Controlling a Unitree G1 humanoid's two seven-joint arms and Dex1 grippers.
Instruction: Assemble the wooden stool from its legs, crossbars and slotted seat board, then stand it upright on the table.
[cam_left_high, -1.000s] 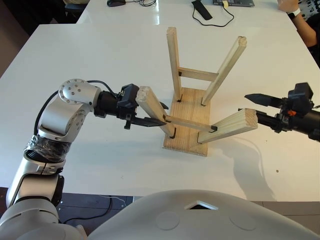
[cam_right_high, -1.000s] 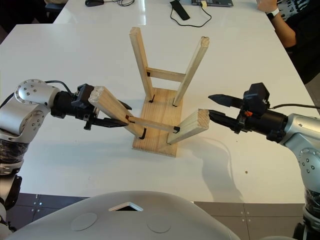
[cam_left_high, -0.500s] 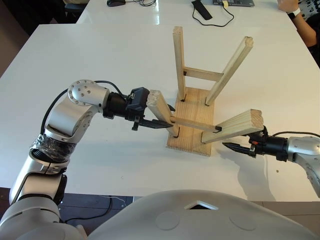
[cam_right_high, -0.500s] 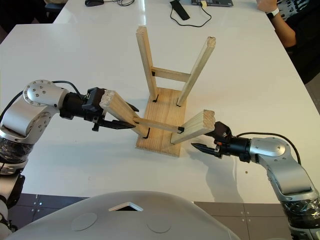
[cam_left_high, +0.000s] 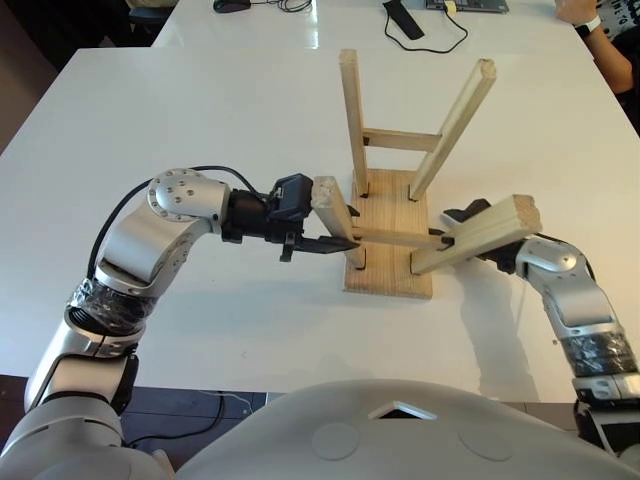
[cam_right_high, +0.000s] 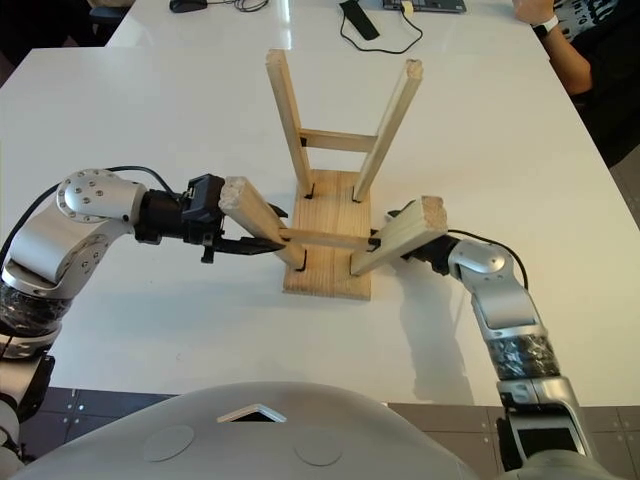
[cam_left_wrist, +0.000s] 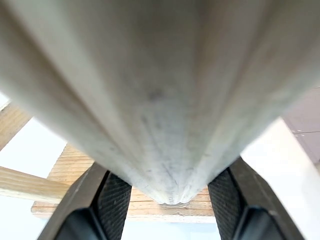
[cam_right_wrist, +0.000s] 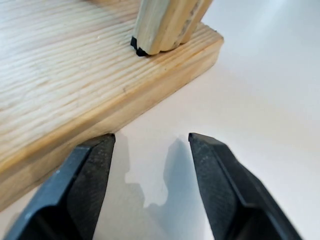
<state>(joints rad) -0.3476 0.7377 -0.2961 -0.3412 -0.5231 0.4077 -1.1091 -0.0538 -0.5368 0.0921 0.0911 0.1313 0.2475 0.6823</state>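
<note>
White table (cam_left_high: 200, 120) bears the inverted stool, seat board (cam_left_high: 390, 285) down, four legs slotted. Left gripper (cam_left_high: 340, 237) clamps the board's near-left leg (cam_left_high: 333, 212); right gripper (cam_right_wrist: 150, 140) gapes beside its right edge. Flipping upright likely needs that second grasp.

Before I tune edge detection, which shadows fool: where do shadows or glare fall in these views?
Right wrist view: the right pincer casts a soft shadow on the white table beside the seat board. Left eye view: the right arm throws a shadow on the table near the board; glare whitens the far edge.
</note>
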